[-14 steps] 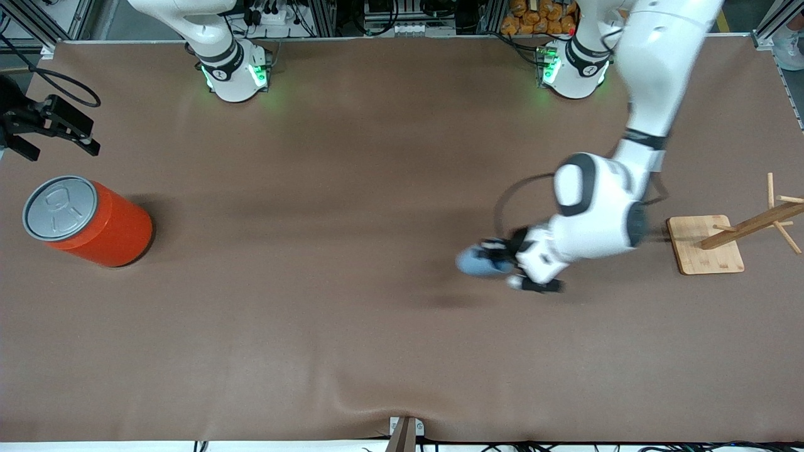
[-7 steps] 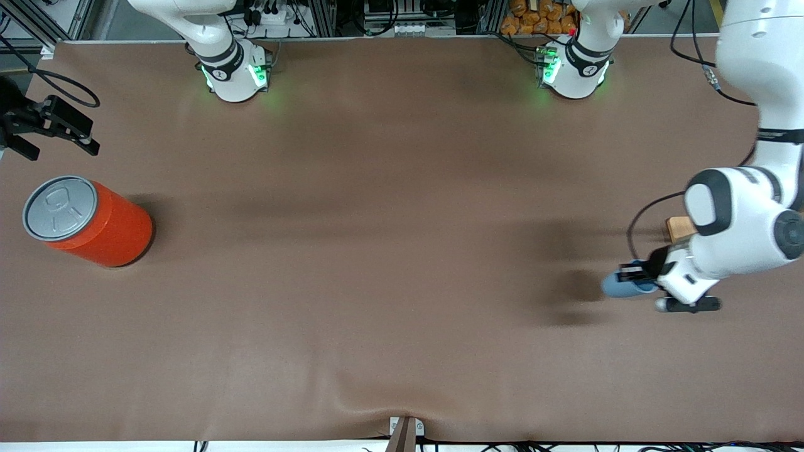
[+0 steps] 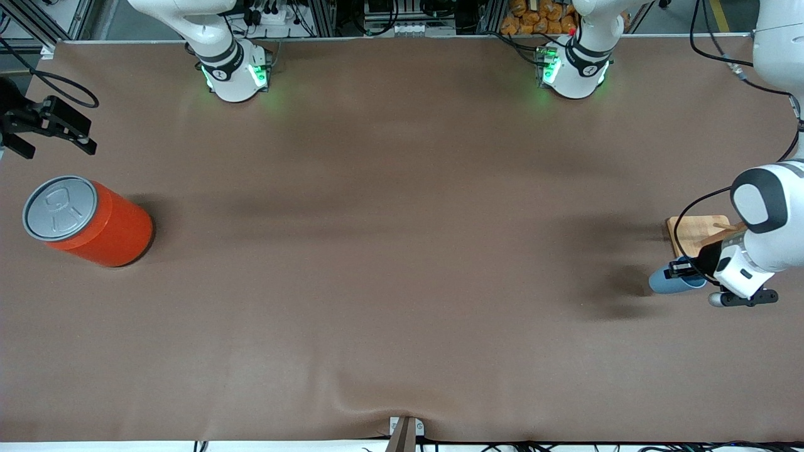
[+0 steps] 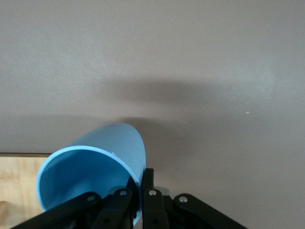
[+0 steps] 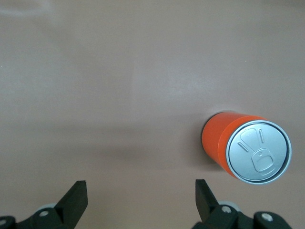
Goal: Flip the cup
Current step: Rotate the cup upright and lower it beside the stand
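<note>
A small light-blue cup (image 3: 664,281) hangs tipped on its side in the air, just off the wooden stand's base at the left arm's end of the table. My left gripper (image 3: 682,270) is shut on its rim. In the left wrist view one finger sits inside the cup (image 4: 97,160) and the other outside, so the left gripper (image 4: 141,183) pinches the wall. My right gripper (image 3: 55,145) waits open over the table's edge at the right arm's end, beside the orange can. The right gripper (image 5: 141,191) holds nothing.
A large orange can (image 3: 94,223) with a grey pull-tab lid stands at the right arm's end, also seen as the can (image 5: 240,143) in the right wrist view. A wooden peg stand's base (image 3: 691,231) lies partly under my left arm.
My left arm has carried the cup from mid-table toward its own end of the table, up beside the wooden stand. The right arm has barely moved.
</note>
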